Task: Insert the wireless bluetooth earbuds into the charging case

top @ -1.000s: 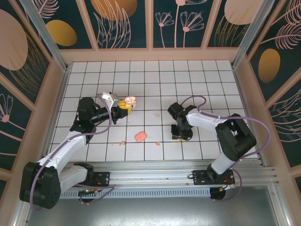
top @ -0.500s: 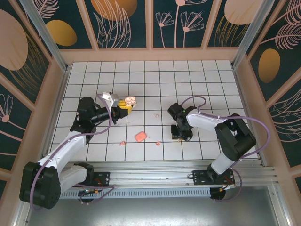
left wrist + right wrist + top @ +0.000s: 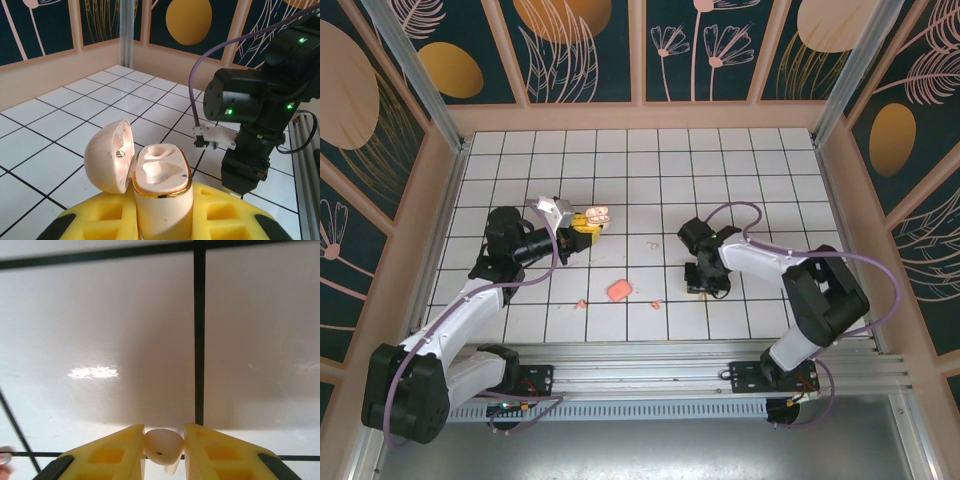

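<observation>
White tiles (image 3: 100, 315) sit close under my right gripper (image 3: 164, 439), its jaws pinching an earbud (image 3: 161, 449) at the tips, stem end pointing back toward the wrist. My left gripper (image 3: 162, 222) clamps the case (image 3: 161, 180) upright, lid (image 3: 109, 156) swung open leftward, wells bare, well apart from the earbud.
</observation>
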You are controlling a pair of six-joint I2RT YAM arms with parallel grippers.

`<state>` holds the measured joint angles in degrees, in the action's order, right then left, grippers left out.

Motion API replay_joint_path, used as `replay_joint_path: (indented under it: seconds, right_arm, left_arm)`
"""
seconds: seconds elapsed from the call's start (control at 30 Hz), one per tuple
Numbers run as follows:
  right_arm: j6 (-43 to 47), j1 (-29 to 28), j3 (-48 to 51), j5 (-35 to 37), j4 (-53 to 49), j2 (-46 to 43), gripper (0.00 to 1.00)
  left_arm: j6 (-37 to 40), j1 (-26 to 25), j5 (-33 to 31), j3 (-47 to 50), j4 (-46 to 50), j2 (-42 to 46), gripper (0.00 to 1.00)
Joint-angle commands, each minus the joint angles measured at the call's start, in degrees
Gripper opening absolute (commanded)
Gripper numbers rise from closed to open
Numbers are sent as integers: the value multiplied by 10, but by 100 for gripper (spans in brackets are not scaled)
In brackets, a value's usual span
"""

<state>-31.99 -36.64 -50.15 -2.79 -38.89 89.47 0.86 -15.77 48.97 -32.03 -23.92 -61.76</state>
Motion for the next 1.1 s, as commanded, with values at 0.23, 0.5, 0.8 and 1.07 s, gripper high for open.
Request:
replay_joint_path:
  seconds: [0.23,0.5,0.8,1.07]
  right_arm:
    - [-34,-5,18,34,120,-115,25]
    - [-20,-27,23,54,193,-151,25]
    - [6,-40,19,60,257,-187,25]
    - [25,-47,13,60,300,-216,25]
  left_arm:
    - [-7,-3,6,21,-59,-13,16]
    - [-33,-3,-16,39,-112,-12,16]
    - [-57,-11,-59,47,-175,-26,16]
    - [-62,-40,-81,30,-214,-67,16]
